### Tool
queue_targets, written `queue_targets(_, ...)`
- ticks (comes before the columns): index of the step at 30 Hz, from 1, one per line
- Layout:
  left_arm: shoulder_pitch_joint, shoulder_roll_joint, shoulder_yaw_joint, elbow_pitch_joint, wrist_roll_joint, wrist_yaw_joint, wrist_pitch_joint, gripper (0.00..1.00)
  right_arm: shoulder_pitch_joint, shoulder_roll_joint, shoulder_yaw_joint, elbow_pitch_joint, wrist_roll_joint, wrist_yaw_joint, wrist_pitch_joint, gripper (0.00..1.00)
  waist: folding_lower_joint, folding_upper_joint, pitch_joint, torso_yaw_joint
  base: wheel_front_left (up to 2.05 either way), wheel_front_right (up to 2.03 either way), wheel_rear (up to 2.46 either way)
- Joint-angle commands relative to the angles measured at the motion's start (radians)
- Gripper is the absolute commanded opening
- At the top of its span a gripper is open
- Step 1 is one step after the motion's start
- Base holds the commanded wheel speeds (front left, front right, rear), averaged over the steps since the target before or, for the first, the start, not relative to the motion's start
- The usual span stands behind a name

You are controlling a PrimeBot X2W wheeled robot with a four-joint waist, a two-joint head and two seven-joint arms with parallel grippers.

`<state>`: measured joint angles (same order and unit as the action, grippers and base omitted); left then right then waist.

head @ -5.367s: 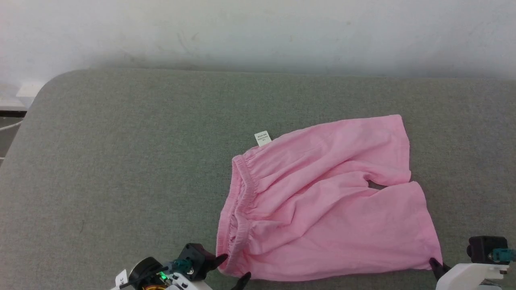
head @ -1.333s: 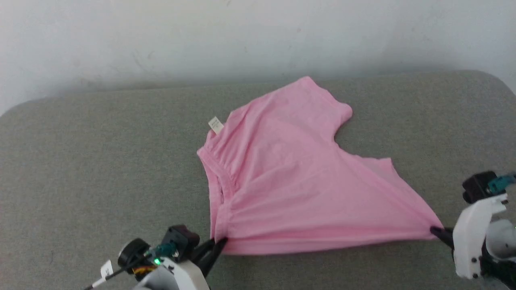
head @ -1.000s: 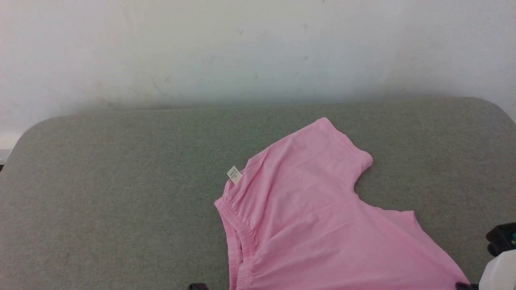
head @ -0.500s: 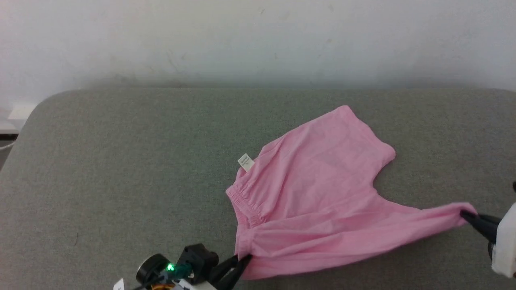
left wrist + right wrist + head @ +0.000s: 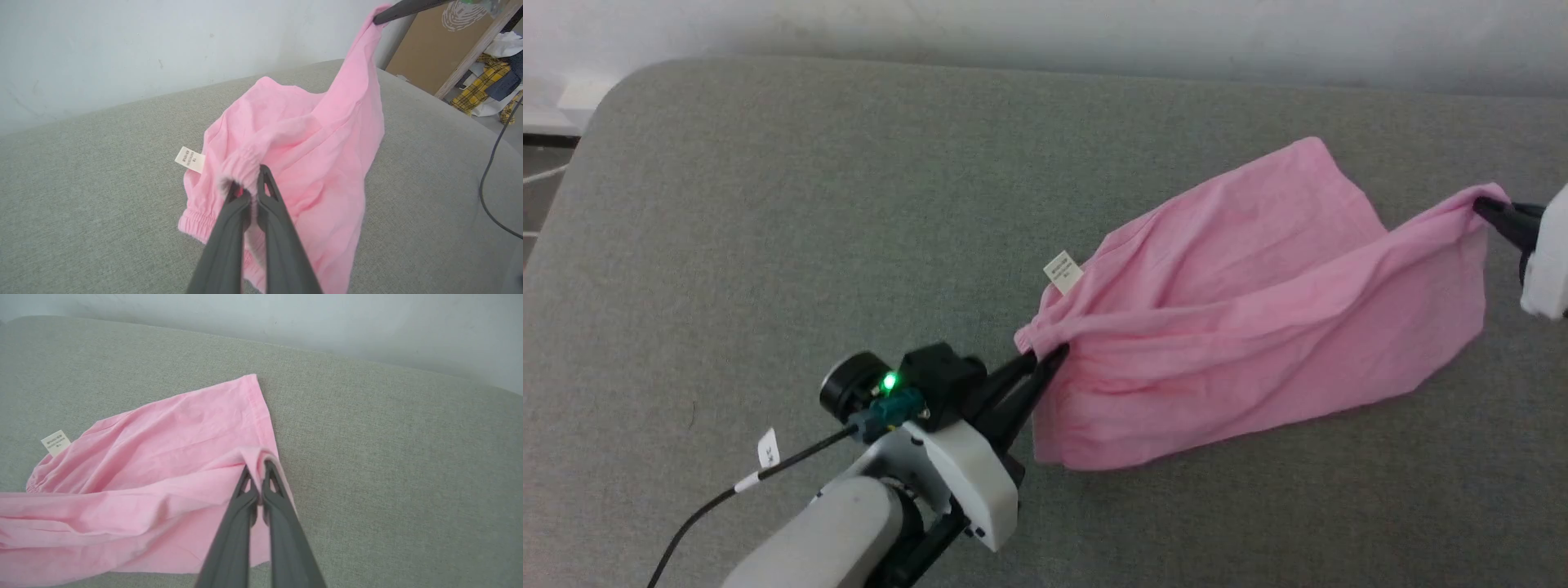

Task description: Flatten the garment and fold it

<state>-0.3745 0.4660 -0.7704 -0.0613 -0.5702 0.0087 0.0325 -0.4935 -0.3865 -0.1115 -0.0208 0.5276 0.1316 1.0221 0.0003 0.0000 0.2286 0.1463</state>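
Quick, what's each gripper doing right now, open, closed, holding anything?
Left gripper: closed, pinching the pink shorts at the waistband.
Right gripper: closed, pinching the same shorts at the leg end.

Left half and lower right of the table [image 5: 768, 204] lie open — the raised garment [image 5: 1258, 327] spans centre to right edge.

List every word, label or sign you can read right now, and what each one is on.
White sewn-in label on the garment: lines of dark print, too small to read.
White tag on the black cable: a dark mark, too blurred to read.
Brown board: a white fingerprint-like swirl, no words.
Nothing can be quoted with confidence.
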Motion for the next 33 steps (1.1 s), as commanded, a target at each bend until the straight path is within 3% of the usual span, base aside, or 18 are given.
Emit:
queue_targets(1, -0.034, -0.016, 0.009, 0.020, 0.004, -0.010, -0.015, 0.00, -0.048, 0.005, 0.014, 0.034, -0.022, -0.001, 0.004, 0.00, -0.0003, 0.0000, 0.097, 0.067, 0.00, 0.00, 0.00)
queue_targets(7, -0.141, -0.082, 0.027, 0.115, 0.003, -0.040, -0.069, 0.00, -0.224, -0.015, 0.080, 0.204, -0.121, -0.001, -0.025, 0.00, -0.0003, 0.0000, 0.172, 0.099, 0.00, 0.00, 0.00)
queue_targets(15, -0.218, -0.144, 0.024, 0.220, 0.012, -0.065, -0.133, 0.00, -0.391, -0.035, 0.135, 0.403, -0.215, -0.001, -0.153, 0.00, -0.0003, 0.0000, 0.227, 0.132, 0.00, 0.00, 0.00)
queue_targets(33, -0.275, -0.215, -0.014, 0.378, 0.030, -0.079, -0.202, 0.00, -0.498, -0.056, 0.252, 0.688, -0.245, -0.001, -0.398, 0.00, -0.0003, 0.0000, 0.257, 0.154, 0.00, 0.00, 0.00)
